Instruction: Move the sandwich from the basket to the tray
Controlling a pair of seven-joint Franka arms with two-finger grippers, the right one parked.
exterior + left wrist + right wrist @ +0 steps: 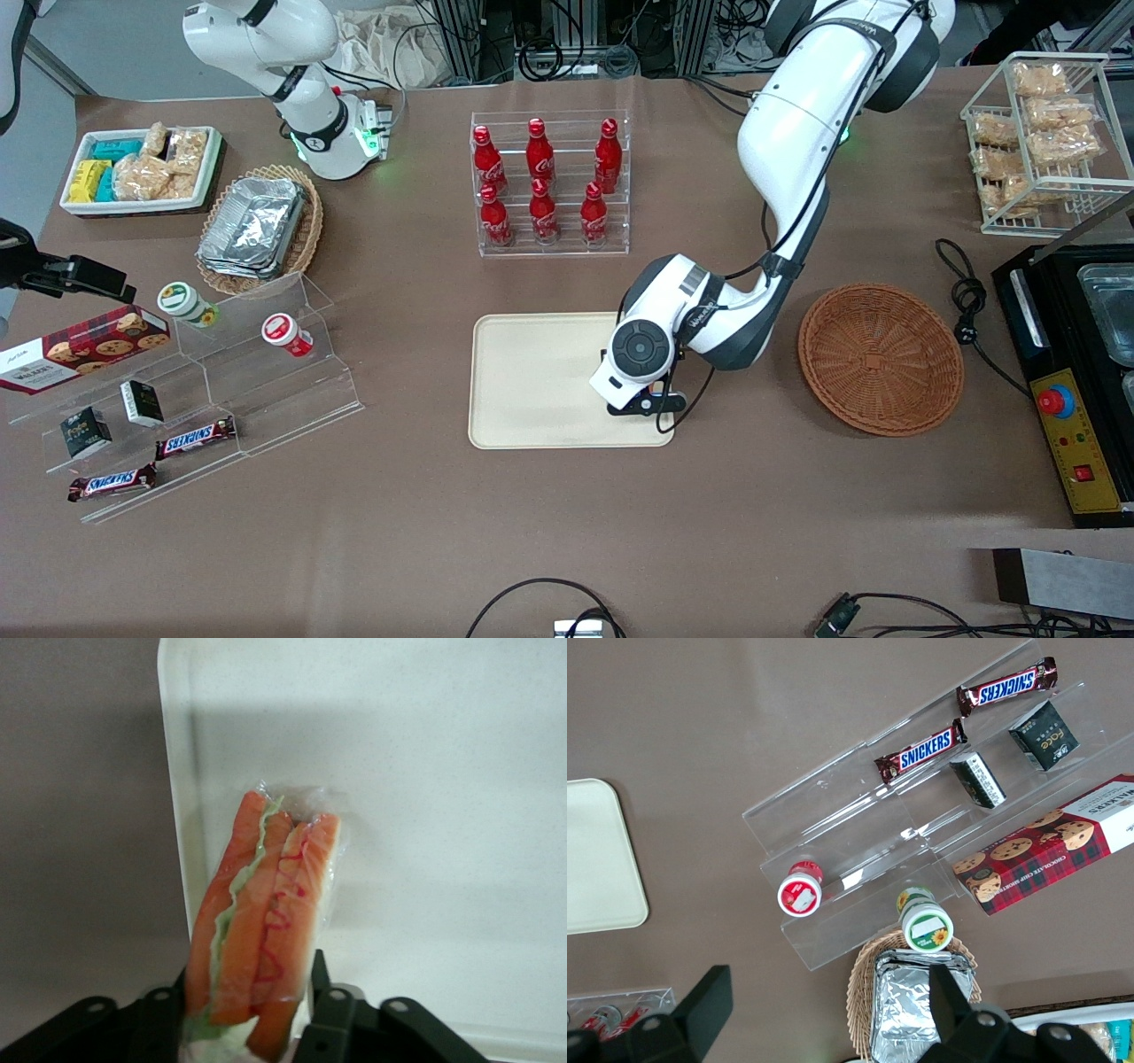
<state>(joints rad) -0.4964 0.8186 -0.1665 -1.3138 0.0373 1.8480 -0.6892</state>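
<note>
My left gripper (649,403) hangs over the end of the cream-beige tray (532,381) that lies nearest the basket. In the left wrist view the gripper (252,983) is shut on the sandwich (266,921), a wrapped wedge with orange bread edges, green lettuce and red filling. The sandwich is held a little above the tray (443,771), close to its rim. In the front view the arm's wrist hides the sandwich. The round reddish-brown wicker basket (881,359) stands beside the tray toward the working arm's end and has nothing in it.
A clear rack of red bottles (549,182) stands farther from the front camera than the tray. Acrylic steps with snacks (204,381) and a tan basket of foil containers (257,229) lie toward the parked arm's end. A black appliance (1076,381) and a wire rack (1041,133) stand near the basket.
</note>
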